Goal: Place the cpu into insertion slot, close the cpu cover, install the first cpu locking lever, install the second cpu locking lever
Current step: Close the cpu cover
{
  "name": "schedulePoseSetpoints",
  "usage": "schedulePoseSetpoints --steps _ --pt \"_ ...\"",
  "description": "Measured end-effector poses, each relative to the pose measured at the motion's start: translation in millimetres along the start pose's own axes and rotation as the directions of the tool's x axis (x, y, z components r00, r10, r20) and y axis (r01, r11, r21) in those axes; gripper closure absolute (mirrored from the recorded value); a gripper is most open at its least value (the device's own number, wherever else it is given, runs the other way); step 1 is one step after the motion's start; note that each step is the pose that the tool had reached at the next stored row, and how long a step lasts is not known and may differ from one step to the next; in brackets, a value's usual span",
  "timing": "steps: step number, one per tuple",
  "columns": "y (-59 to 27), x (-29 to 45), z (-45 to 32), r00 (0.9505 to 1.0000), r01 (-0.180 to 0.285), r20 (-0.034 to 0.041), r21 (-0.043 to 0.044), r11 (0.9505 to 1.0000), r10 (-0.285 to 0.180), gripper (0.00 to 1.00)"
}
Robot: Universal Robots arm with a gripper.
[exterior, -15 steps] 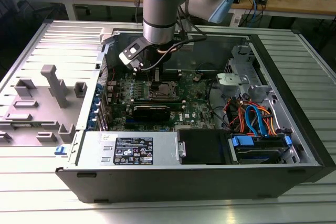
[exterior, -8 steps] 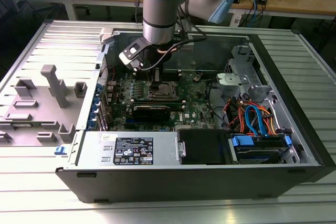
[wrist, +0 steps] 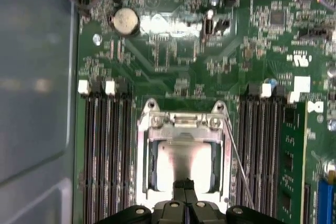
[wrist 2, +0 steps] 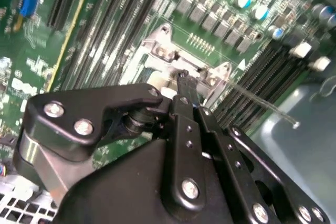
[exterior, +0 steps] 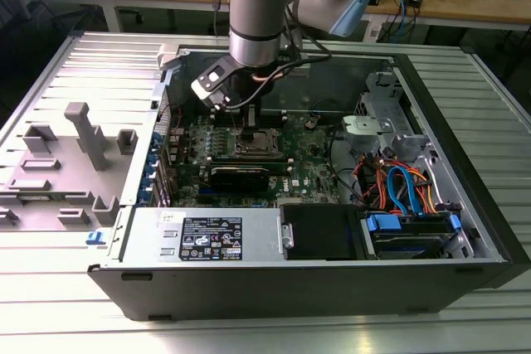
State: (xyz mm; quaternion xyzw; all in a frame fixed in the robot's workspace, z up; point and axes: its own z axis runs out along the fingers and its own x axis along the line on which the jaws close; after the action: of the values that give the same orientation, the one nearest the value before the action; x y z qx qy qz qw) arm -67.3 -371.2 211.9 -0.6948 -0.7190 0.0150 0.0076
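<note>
**Shut gripper poised at the covered socket**

In the exterior view, the arm is hanging over an open computer case [exterior: 315, 283] lying on a slatted table [exterior: 249, 333]. The gripper [exterior: 247, 126] is sitting low over the insertion slot [exterior: 251, 143] on the green circuit board [exterior: 309, 177]. Grey holders [exterior: 87, 134] are standing beside the case, on the exterior view's left.

In the second wrist view, the gripper [wrist 2: 182, 77] is showing its black fingers [wrist 2: 185, 106] pressed together with nothing visible between them. Their tip is sitting at the slot's silver frame. A thin locking lever [wrist 2: 257, 103] is sticking out from the frame's corner, over the memory slots [wrist 2: 273, 72].

In the first wrist view, the cpu cover [wrist: 184, 132] is lying flat over the slot. The cpu [wrist: 163, 166] is showing its silver face through the cover's window. The pinched fingertips [wrist: 182, 184] are hovering over the window's edge. The lever [wrist: 239, 161] is slanting between the cover and the neighbouring memory slots. I cannot tell whether it is latched.
</note>
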Motion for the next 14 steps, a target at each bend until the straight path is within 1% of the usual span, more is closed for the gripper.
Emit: schedulePoseSetpoints --steps 2,4,14 --pt "8.5 -0.3 -0.3 1.0000 0.000 0.0001 0.0002 1.0000 0.000 0.89" --pt "12.1 -0.5 -0.4 1.0000 0.000 0.0001 0.0002 1.0000 0.000 0.89" --pt "13.2 -0.5 -0.4 1.0000 0.000 0.0000 0.0001 1.0000 0.000 0.89"
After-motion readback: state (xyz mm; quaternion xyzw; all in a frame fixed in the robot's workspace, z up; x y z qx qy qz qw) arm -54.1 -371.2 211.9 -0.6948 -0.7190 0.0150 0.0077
